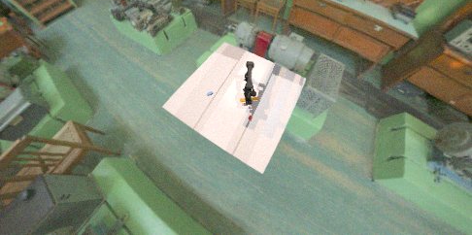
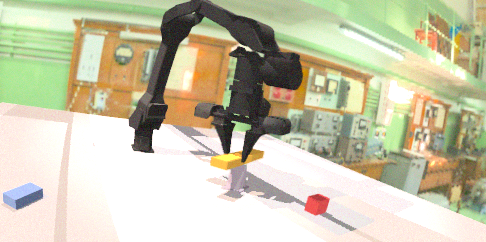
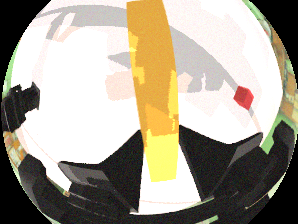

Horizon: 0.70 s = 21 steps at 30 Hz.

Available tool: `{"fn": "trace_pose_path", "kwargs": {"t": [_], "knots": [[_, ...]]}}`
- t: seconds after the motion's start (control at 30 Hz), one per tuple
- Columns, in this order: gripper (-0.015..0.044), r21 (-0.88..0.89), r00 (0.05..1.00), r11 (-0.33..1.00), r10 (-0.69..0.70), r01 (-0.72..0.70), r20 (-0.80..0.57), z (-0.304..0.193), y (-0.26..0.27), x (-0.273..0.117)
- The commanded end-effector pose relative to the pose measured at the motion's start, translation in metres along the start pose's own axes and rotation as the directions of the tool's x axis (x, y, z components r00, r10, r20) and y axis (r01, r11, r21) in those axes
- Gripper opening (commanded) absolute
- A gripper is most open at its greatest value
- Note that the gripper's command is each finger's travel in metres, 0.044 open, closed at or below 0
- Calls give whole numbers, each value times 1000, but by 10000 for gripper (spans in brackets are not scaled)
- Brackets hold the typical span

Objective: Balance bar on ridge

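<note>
The yellow-orange bar [image 1: 243, 100] [image 2: 221, 161] [image 3: 152, 65] lies crosswise over the grey-lilac ridge [image 2: 237, 179], off the table. It looks about level; whether its underside touches the ridge top cannot be told. My gripper [image 1: 249, 102] [image 2: 236, 158] [image 3: 161, 137] is shut on the bar near its middle, with a fingertip on each long side. It points down from above. In the wrist view the bar runs up between the fingers and hides the ridge.
A red cube [image 1: 250, 117] [image 2: 317, 204] [image 3: 244, 97] stands on the pale table [image 1: 214, 139] [image 2: 90, 218], to the right of the ridge in the exterior view. A blue block [image 1: 210, 93] [image 2: 23, 196] lies far to the left.
</note>
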<state>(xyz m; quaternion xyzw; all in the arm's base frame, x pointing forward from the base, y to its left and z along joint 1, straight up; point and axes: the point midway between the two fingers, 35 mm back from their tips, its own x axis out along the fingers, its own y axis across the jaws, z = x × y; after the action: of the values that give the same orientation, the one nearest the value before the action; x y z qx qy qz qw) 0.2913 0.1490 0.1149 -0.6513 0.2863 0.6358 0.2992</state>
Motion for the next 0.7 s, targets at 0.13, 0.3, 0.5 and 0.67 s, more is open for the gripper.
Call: {"fn": "trace_pose_path", "kwargs": {"t": [0.13, 0.3, 0.5, 0.67], "knots": [[0, -3, 1000, 1000, -3, 3, 5, 1, 0, 1], [0, -3, 1000, 1000, -3, 3, 5, 1, 0, 1], [0, -3, 1000, 1000, -3, 3, 5, 1, 0, 2], [0, -3, 1000, 1000, -3, 3, 5, 1, 0, 2]]}}
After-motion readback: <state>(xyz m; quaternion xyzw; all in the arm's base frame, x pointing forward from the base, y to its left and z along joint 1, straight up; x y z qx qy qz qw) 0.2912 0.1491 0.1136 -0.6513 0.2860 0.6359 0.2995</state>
